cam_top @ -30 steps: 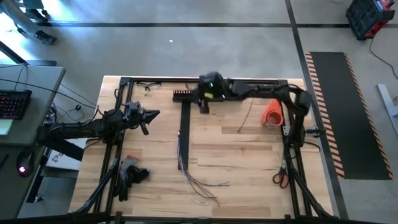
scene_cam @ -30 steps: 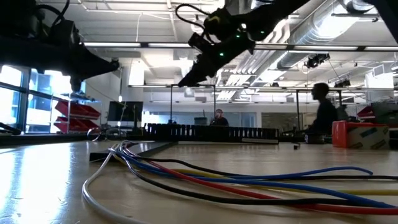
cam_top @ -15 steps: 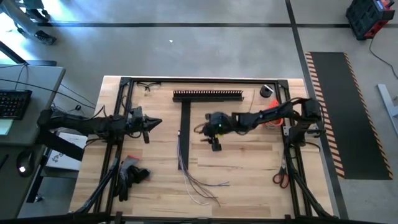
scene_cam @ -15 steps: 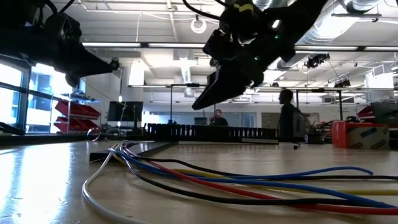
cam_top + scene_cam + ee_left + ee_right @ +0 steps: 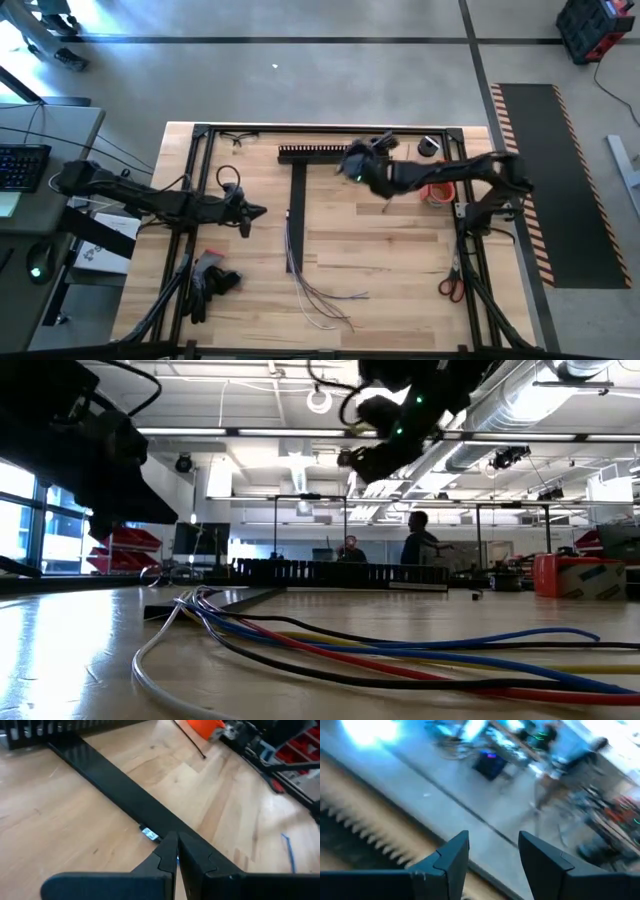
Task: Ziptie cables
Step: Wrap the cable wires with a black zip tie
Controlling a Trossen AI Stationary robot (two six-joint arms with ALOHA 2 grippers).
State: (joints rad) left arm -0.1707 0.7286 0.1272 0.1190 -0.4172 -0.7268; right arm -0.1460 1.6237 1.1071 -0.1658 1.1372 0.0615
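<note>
The cables lie loose on the wood near the table's front edge, one end beside the long black strip; in the low view the cables show blue, red, white and dark. My left gripper is shut, low over the table left of that strip, with the strip just ahead of its shut gripper tips. My right gripper hangs open and high at the far edge, by the slotted strip. It holds nothing between its fingers.
An orange roll, a thin dark strand and a small black round thing sit at the far right. Scissors lie at the right edge and a dark bundle at the near left. People stand in the room behind.
My right gripper swung from the slotted strip out over the table's middle, then back up to the far edge, turning as it went. My left gripper crept toward the table's right and near edges, closer to the long black strip, staying shut. The cables have not moved.
</note>
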